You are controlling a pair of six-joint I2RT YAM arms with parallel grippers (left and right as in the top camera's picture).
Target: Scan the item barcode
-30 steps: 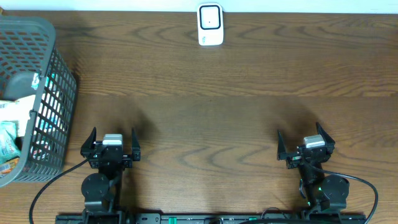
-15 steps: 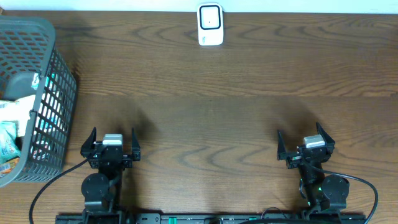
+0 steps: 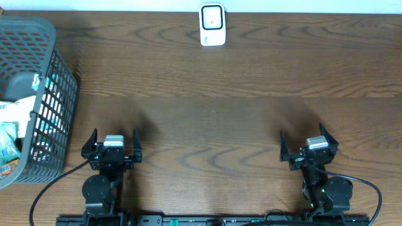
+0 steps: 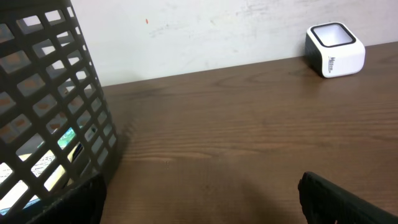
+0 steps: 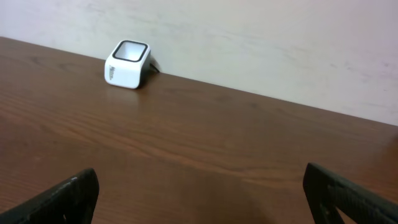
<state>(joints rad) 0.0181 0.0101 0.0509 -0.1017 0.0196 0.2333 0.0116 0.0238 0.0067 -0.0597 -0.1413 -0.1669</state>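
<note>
The white barcode scanner (image 3: 212, 25) stands at the middle of the table's far edge, against the wall; it also shows in the left wrist view as the scanner (image 4: 334, 50) and in the right wrist view as the scanner (image 5: 127, 64). Packaged items (image 3: 11, 135) lie inside a dark mesh basket (image 3: 59, 94) at the far left; no barcode can be made out. My left gripper (image 3: 114, 135) hovers near the front edge, just right of the basket, open and empty. My right gripper (image 3: 303, 133) hovers at the front right, also open with nothing between its fingers.
The basket wall (image 4: 50, 93) fills the left side of the left wrist view, close to my left finger. Bare brown wood table (image 3: 213, 119) lies between the grippers and the scanner. A pale wall runs behind the far edge.
</note>
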